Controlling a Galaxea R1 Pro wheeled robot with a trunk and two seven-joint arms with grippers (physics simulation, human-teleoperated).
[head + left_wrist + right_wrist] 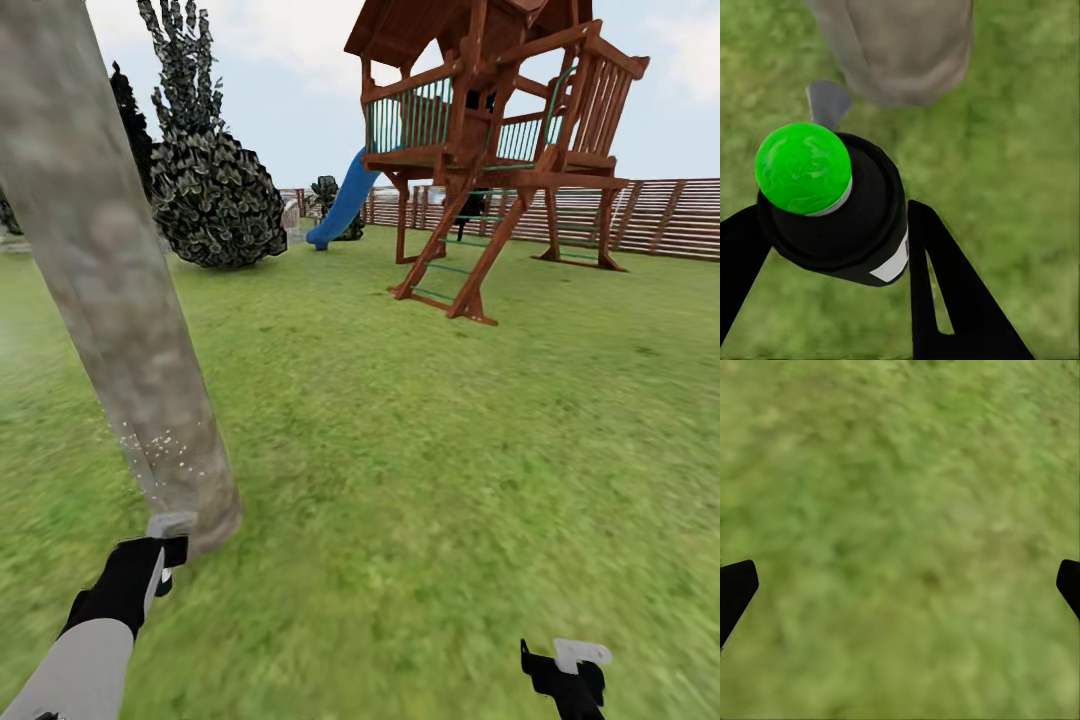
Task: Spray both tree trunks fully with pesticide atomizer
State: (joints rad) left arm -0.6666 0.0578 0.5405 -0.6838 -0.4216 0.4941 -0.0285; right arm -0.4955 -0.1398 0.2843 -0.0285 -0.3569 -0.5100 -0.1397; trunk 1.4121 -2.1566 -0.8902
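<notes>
Left wrist view: the left end effector [832, 247] has its two black fingers [945, 292] clamped on either side of the pesticide atomizer [840, 217], a dark bottle with a white band and a tip that renders bright green here.
Atomizer position: held above the lawn [1020, 150], its tip directed at the foot of the tree trunk [904, 45], which stands just beyond it.
Grey piece: a small grey shape [827, 101] shows between the green tip and the trunk base; what it is cannot be told.
Right wrist view: the right end effector [900, 585] is spread wide, one black fingertip [735, 589] at each edge of the picture, with blurred grass [900, 510] between them and nothing held.
Head view, near: the left end effector [160, 560] sits at the end of a grey and black arm, low and to the left, just beside the base of the tree trunk [110, 280].
Head view, near right: the right end effector [570, 675] is low at the right, over the lawn [450, 450], well apart from the trunk.
Trunk: a thick, mottled grey-tan column that leans across the left side; small white specks [160, 445] dot its lower part.
Middle distance: a round dark bush [215, 200] with a taller dark conifer [180, 60] behind it.
Far: a reddish-brown wooden play tower [490, 130] with green railings, a ladder and a blue slide [345, 200].
Boundary: a slatted wooden fence [660, 215] runs behind the tower under a pale sky.
</notes>
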